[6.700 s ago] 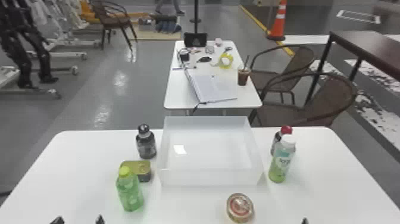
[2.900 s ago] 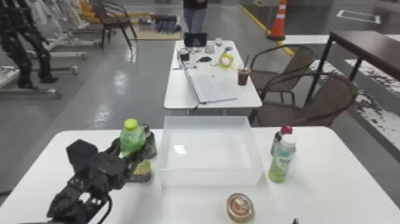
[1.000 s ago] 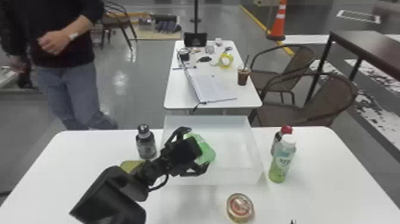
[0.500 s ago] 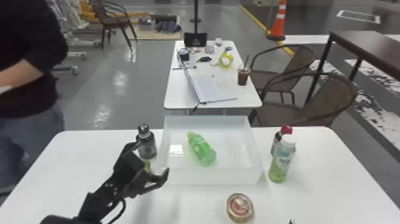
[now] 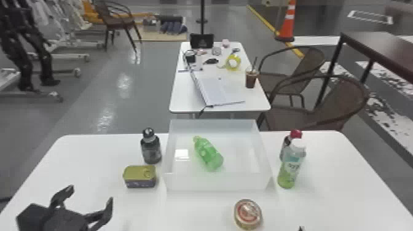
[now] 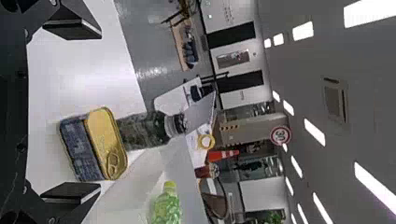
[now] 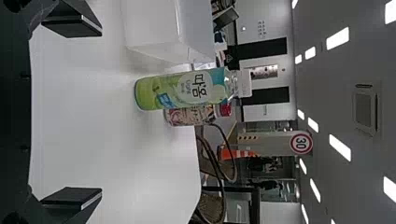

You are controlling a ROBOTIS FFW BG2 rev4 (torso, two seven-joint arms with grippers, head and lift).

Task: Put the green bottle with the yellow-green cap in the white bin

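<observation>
At the near edge, toward the right, the right gripper shows a fingertip; its wrist view has both fingers spread wide with nothing between them. The left gripper is over the table's near left part, fingers parted and empty. Right of centre sits a round tin, its lid printed in red and cream, the lettering too small to tell. Farther, on the left, is a rectangular pull-tab tin with a gold lid and dark, patterned sides. On the right stands a white-capped bottle, green below, its teal-and-white label carrying large dark lettering. Between them is the white bin, and inside it the green bottle lies on its side, yellow-green cap toward the far left. A dark bottle stands just left of the bin; a red-capped bottle with a patterned label stands just behind the white-capped one. Beyond, the far table holds a drink cup with a straw and yellow tape.
</observation>
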